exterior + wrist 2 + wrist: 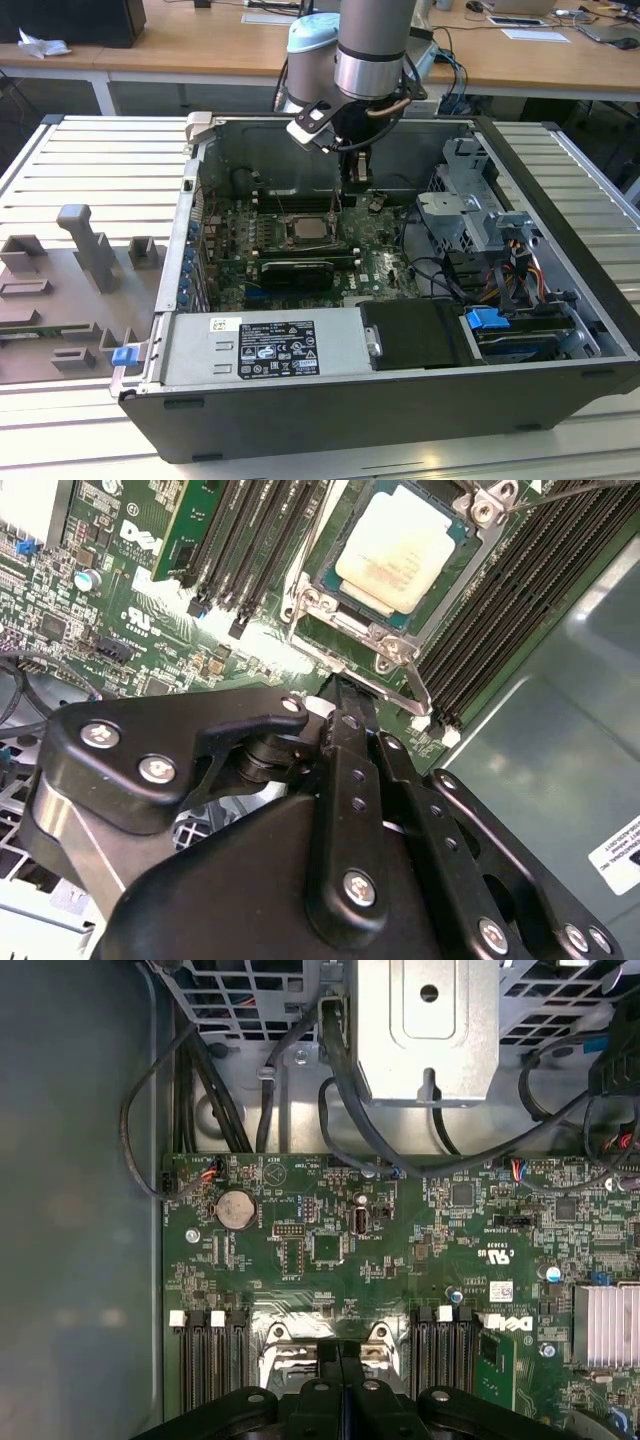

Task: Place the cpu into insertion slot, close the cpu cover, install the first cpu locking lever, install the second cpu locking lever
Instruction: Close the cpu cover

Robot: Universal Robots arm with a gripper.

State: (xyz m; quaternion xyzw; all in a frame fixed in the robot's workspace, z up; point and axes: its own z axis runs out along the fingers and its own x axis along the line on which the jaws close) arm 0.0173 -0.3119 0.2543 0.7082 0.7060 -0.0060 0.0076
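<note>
The cpu (398, 548), a pale silvery square, lies in the insertion slot (286, 233) on the green board. The dull-silver cpu cover (372, 632) stands raised beside it. The raised cover, seen nearly edge-on, runs along the socket edge nearest my fingers. My gripper (338, 687) is shut, its black fingers pressed together with nothing visible between them, its tip close to the cover. In the exterior view the gripper (355, 192) hangs just behind the cpu (305, 229), toward that view's right. In the first wrist view the gripper (340, 1348) sits over the socket's metal edge.
Black memory slots (250, 540) flank the socket. A long black card (297, 270) lies in front of it, with the power supply (270, 345) nearer still. A drive cage (470, 205) and cables (340, 1070) stand at the exterior view's right. A grey fixture tray (70, 290) lies outside the case.
</note>
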